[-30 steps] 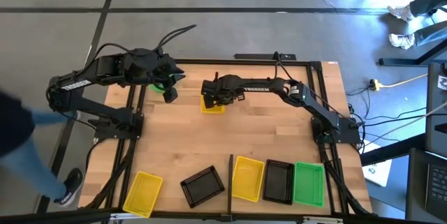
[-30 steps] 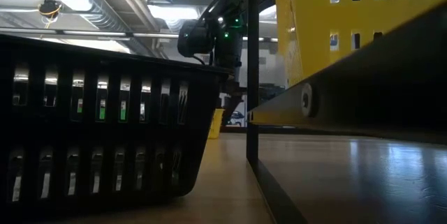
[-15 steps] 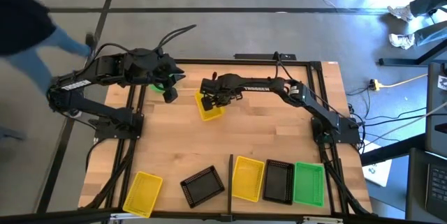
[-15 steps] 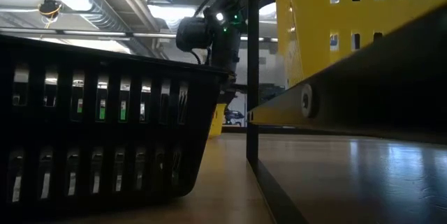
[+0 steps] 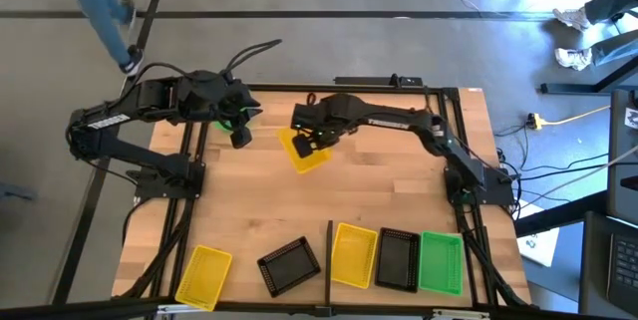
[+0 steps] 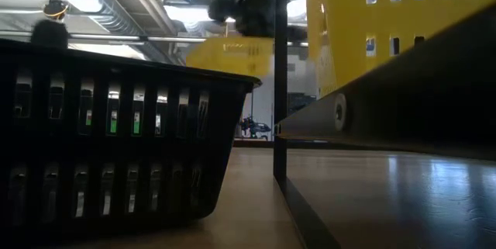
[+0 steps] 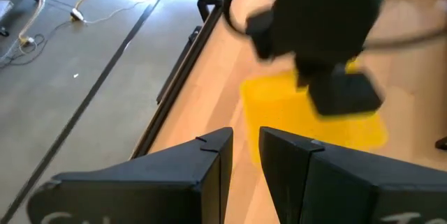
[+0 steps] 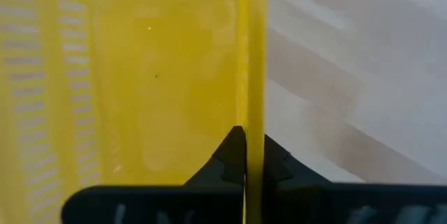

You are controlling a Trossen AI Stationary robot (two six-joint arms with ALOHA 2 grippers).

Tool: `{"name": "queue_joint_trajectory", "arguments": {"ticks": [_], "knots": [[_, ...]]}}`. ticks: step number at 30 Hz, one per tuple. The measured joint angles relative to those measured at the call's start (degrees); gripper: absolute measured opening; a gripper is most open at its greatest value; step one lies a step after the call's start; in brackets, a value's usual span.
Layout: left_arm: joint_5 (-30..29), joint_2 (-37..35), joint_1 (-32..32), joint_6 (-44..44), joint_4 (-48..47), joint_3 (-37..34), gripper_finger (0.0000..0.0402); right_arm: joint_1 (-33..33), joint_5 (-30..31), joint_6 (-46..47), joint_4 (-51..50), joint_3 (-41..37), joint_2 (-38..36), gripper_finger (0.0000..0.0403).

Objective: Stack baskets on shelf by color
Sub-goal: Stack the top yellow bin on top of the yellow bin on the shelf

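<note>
My right gripper (image 5: pixel 315 137) is shut on a yellow basket (image 5: pixel 305 151) above the far middle of the table; the basket also shows raised in the low view (image 6: pixel 232 55). My left gripper (image 5: pixel 241 133) waits at the far left, its fingers a narrow gap apart (image 7: pixel 245 140), over a green basket (image 5: pixel 219 121) that the arm mostly hides. The pale shelf (image 5: pixel 399 235) lies at the near right with its black bar (image 5: pixel 329 250) on its left edge. A yellow basket (image 5: pixel 354 255), a black basket (image 5: pixel 397 258) and a green basket (image 5: pixel 441 262) stand on it side by side. My right gripper pinches one side wall of the yellow basket at its rim (image 8: pixel 253 112), one finger inside the basket and one outside. The wall stands edge-on between the fingers. The basket is lifted clear of the table and hangs tilted below the gripper.
A second yellow basket (image 5: pixel 204 275) and a black basket (image 5: pixel 289 265) lie on the planked tabletop left of the shelf, near the front edge. The black basket fills the low view's left (image 6: pixel 116 133). A person's legs (image 5: pixel 100 1) show beyond the far left corner.
My right gripper has gone up with the yellow basket, which has left the tabletop, turned a little and now hangs tilted and clear of the table. A person has walked past beyond the table's far left.
</note>
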Motion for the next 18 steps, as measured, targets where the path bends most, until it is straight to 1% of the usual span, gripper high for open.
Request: {"name": "queue_joint_trajectory", "arguments": {"ticks": [5,11,15,18], "knots": [[0.0,-1.0,0.0,1.0,0.2,0.1,0.0064,3.0,6.4,2.8,-10.6,2.8,-4.0,0.0],[0.0,-1.1,0.0,1.0,1.1,0.1,0.0064,6.0,12.1,2.8,-10.4,2.7,-11.6,0.0],[0.0,-0.9,0.0,1.0,1.2,0.1,0.0064,8.3,12.6,2.0,-10.3,2.2,-16.8,0.0],[0.1,-0.2,0.0,4.4,1.2,0.1,0.0064,10.2,11.4,0.7,-10.3,2.2,-20.5,0.0]]}}
